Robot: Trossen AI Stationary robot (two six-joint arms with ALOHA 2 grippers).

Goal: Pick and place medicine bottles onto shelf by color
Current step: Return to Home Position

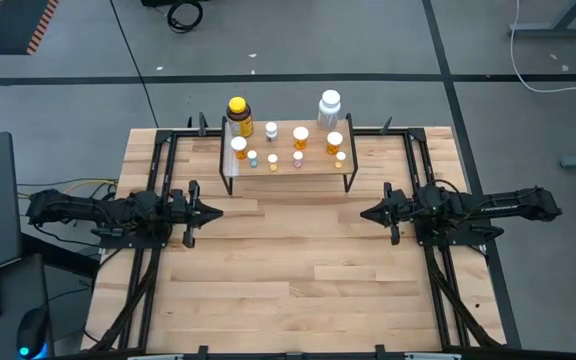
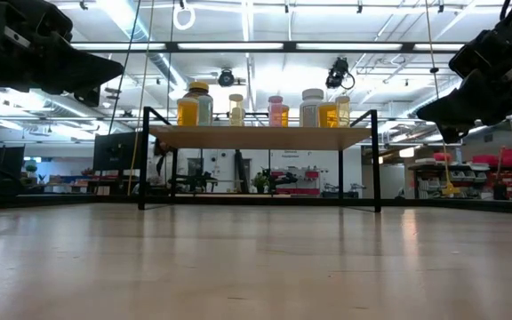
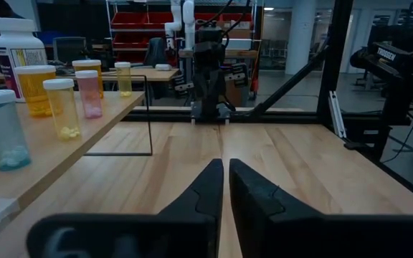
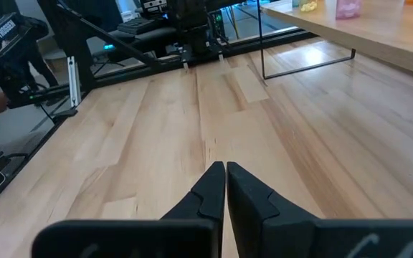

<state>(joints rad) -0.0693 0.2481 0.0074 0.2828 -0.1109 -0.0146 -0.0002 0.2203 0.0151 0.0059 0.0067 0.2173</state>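
1. The desk [image 1: 288,270] carries no loose bottles in any view. As far as the pictures show, nothing is left to pick up.
2. The shelf [image 1: 318,150] stands at the middle of the desk's far edge, and every medicine bottle in sight is on its plank. By my reckoning the placing is done and the arms are already parked.
3. The left end effector [image 1: 218,211] hangs near the desk's left edge and the right end effector [image 1: 364,212] near its right edge. They point at each other, well apart from the shelf. Each wrist view shows its own fingers pressed together with nothing between them.
4. The big yellow bottle [image 1: 239,115] is at the shelf's far left corner and the big white bottle [image 1: 329,108] is towards its far right.
5. The small vials stand in front of them. The left wrist view shows a teal vial [image 3: 2,129], a yellow vial [image 3: 62,107] and a pink vial [image 3: 89,93] in a row. I cannot fully judge whether the colour grouping is right.
6. The big white bottle's label has print too small to read. White lettering on a dark housing [image 3: 389,54] beyond the desk appears to read "TROSSEN".
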